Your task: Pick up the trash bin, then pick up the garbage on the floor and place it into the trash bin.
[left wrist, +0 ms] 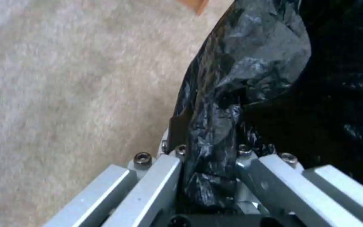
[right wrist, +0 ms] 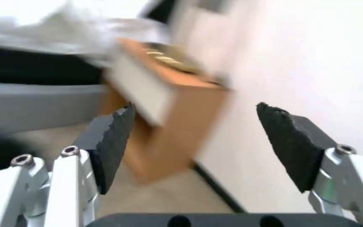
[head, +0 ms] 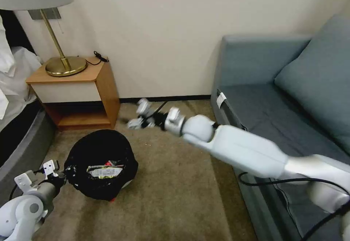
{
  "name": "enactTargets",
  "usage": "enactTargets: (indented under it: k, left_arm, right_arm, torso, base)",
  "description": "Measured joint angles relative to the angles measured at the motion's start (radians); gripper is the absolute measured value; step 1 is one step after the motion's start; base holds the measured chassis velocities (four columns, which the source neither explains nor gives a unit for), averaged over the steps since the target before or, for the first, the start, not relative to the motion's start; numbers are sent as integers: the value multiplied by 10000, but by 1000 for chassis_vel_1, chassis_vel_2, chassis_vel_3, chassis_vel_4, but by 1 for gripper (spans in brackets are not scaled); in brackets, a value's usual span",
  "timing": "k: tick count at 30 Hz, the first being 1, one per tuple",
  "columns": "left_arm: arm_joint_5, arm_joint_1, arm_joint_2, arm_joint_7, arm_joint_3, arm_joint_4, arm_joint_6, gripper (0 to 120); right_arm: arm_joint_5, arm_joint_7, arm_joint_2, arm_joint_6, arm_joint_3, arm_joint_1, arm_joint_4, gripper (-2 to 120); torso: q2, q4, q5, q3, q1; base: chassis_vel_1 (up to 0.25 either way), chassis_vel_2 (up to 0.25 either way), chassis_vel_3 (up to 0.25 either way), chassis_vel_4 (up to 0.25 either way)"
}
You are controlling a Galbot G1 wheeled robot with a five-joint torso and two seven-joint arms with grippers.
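The trash bin (head: 100, 150), lined with a crinkly black bag (left wrist: 249, 63), is low on the left over the carpet. My left gripper (head: 61, 177) is at its left rim and is shut on a fold of the bag (left wrist: 209, 151). Garbage (head: 105, 170) lies inside the bin: white, yellow and red wrappers bunched together. My right gripper (head: 138, 115) hangs in the air beyond the bin, near the nightstand's corner. It is open with nothing between its dark pads (right wrist: 110, 138).
A wooden nightstand (head: 98, 88) with a brass lamp (head: 65, 66) stands against the wall at the back left, beside a bed (head: 14, 124). A blue-grey sofa (head: 277, 98) fills the right side. Bare carpet (head: 175, 190) lies between them.
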Motion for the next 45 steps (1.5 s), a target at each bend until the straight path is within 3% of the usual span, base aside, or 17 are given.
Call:
enactTargets:
  k: [2, 8, 12, 13, 16, 19, 20, 29, 31, 37, 45]
  left_arm:
    - [-51, -39, -105, -201, 91, 139, 12, 2]
    - [-30, -105, -172, -325, 219, 318, 11, 2]
    - [-33, -132, -163, -452, 310, 357, 18, 2]
    - [-33, -132, -163, -452, 310, 357, 18, 2]
    - [-30, -129, -169, -557, 357, 363, 75, 2]
    - [-1, -103, -192, -572, 365, 325, 94, 5]
    - [120, -63, -215, -475, 358, 272, 76, 12]
    - [1537, 322, -358, 790, -232, -4, -887, 42]
    - [1923, 329, -319, 1150, -318, -70, -1440, 52]
    - [2598, 313, -403, 1951, -255, -318, -2883, 75]
    - [3696, 366, -472, 2546, -188, -575, -3543, 98]
  right_arm:
    - [254, 1087, -584, -649, 797, -279, 786, 83]
    - [604, 2050, -1798, -1409, 2520, -1395, 2113, 99]
    - [1417, 2742, -3060, -2227, 4950, -3790, 3873, 100]
    - [1417, 2742, -3060, -2227, 4950, -3790, 3873, 100]
    - [1602, 2974, -3908, -2504, 7045, -5681, 5031, 100]
    - [1697, 3099, -4135, -2599, 8000, -6716, 5479, 100]
    - [1795, 3192, -4208, -2676, 8708, -7473, 5789, 100]
    - [2602, 4391, -3672, -3265, 9461, -8928, 6796, 100]
    - [2612, 4636, -3396, -3369, 9748, -9454, 6943, 100]
    - [1538, 4225, -2673, -3337, 11106, -11491, 7137, 100]
    - [998, 3818, -2071, -3230, 12466, -13111, 7762, 100]
  torso:
    - [0, 3, -1, 0, 0]
    - [0, 2, 0, -1, 0]
    - [1, 0, 4, 0, 0]
    - [1, 0, 4, 0, 0]
    - [2, -1, -2, -2, 0]
    - [1, 0, -1, -1, 0]
    - [2, -3, 2, -2, -1]
    - [2, 8, -5, -2, 0]
    - [1, 3, -3, -1, 0]
    - [1, 1, -1, -1, -1]
    - [0, 2, -5, -1, -1]
  base:
    - [0, 0, 0, 0]
    - [0, 0, 0, 0]
    - [0, 0, 0, 0]
    - [0, 0, 0, 0]
    - [0, 0, 0, 0]
    - [0, 0, 0, 0]
    - [0, 0, 0, 0]
    - [0, 0, 0, 0]
    - [0, 0, 0, 0]
    - [0, 0, 0, 0]
    - [0, 0, 0, 0]
